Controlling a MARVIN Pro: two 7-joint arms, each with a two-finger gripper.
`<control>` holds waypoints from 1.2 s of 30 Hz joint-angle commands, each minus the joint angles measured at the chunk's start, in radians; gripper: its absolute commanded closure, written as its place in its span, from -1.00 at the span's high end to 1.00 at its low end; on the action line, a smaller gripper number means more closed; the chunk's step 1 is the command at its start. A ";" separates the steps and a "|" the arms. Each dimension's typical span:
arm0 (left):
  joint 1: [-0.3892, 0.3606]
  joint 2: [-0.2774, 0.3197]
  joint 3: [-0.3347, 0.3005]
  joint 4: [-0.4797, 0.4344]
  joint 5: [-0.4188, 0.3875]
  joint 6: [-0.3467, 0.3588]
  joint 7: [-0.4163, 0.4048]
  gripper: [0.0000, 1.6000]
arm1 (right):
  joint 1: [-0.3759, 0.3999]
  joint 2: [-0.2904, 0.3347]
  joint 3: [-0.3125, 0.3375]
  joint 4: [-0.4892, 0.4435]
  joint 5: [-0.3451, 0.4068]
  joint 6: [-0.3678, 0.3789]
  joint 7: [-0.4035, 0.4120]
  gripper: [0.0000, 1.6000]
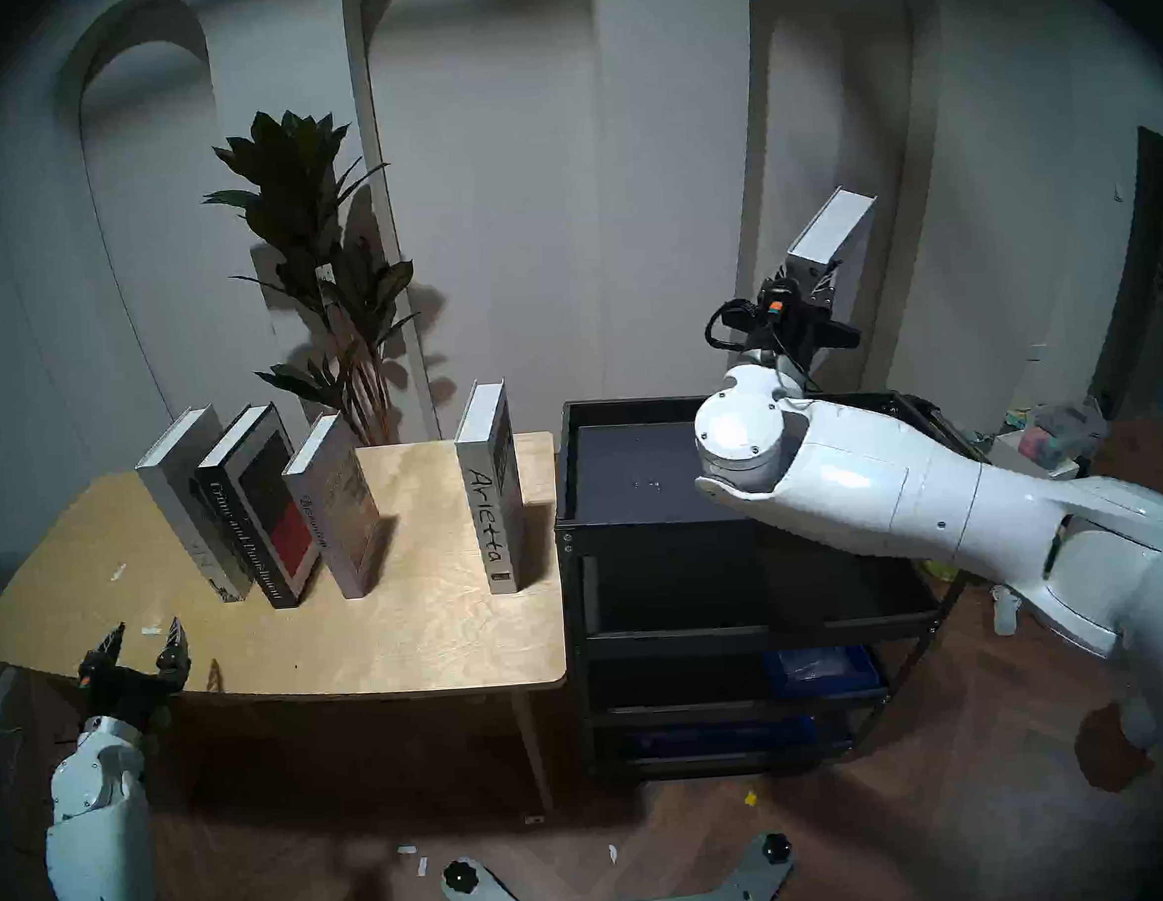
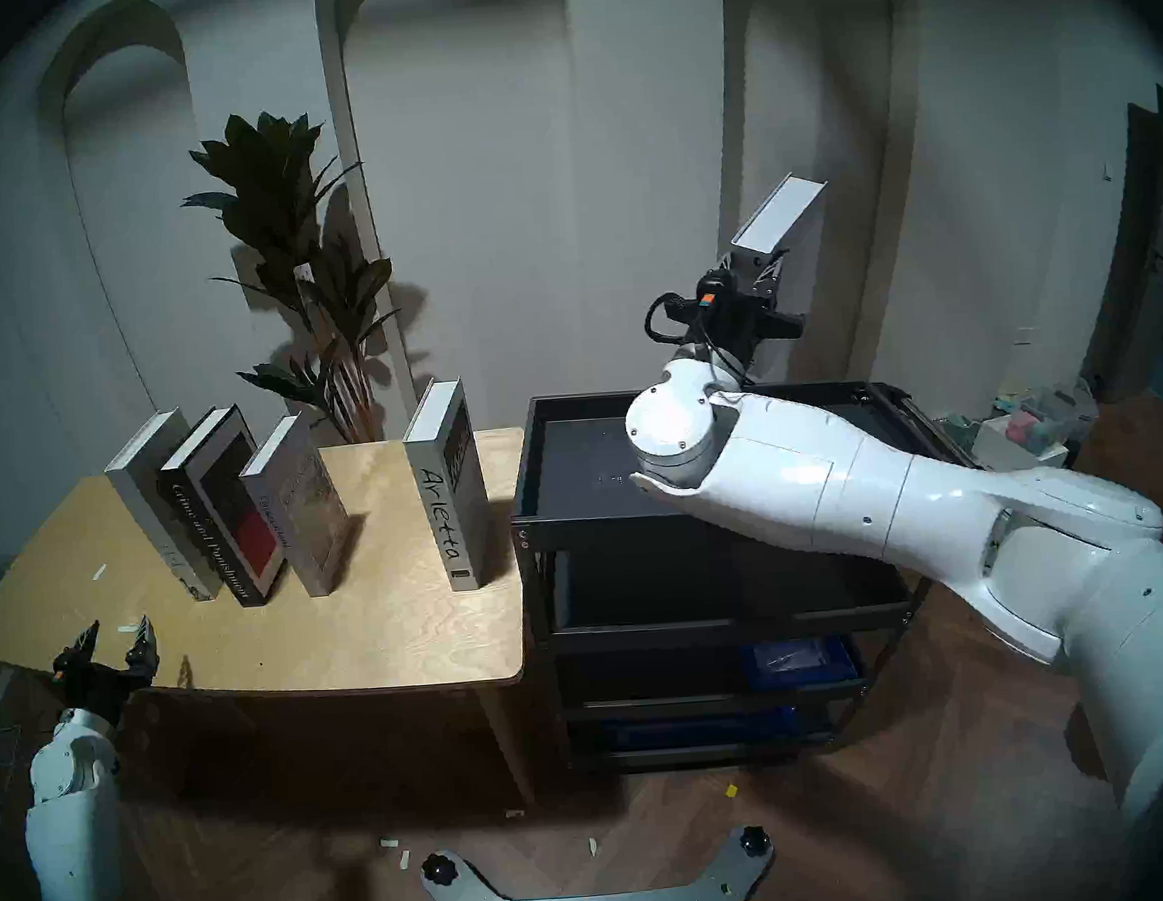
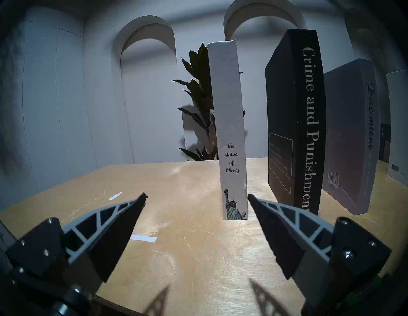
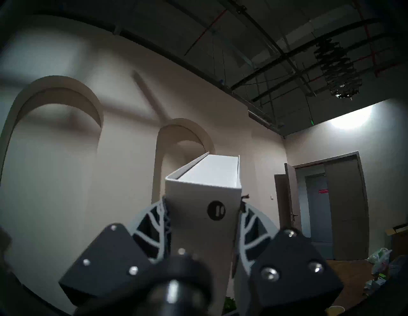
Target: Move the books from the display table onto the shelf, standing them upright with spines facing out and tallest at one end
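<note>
We carry white book (image 1: 831,226) | right gripper (image 1: 804,280) pinches its spine end, tilted above shelf (image 1: 570,468) | left gripper (image 1: 145,638) spread, idle at worktop (image 1: 406,630)

Scratched pale plywood table (image 1: 406,630), matt blk metal shelf (image 1: 639,525), glossy white arm (image 1: 911,485).

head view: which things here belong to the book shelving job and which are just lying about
Job:
- white book in right tool
- Arietta
- Discontent
- Crime and Punishment
- Statue of Liberty book
- wooden table
- black trolley

Lying about:
- potted plant
- tape scraps
- blue bins
</note>
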 commanded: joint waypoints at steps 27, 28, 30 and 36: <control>-0.013 0.012 -0.004 -0.013 0.000 -0.005 -0.002 1.00 | -0.021 0.409 0.049 -0.249 0.155 -0.101 0.239 -1.00; -0.013 0.012 -0.004 -0.014 0.001 -0.005 -0.002 1.00 | -0.021 0.429 0.048 -0.261 0.163 -0.104 0.258 -1.00; -0.013 0.013 -0.004 -0.014 0.001 -0.005 -0.002 1.00 | -0.022 0.453 0.047 -0.276 0.180 -0.108 0.290 -1.00; -0.013 0.013 -0.004 -0.015 0.001 -0.005 -0.002 1.00 | -0.027 0.524 0.042 -0.323 0.233 -0.120 0.397 -1.00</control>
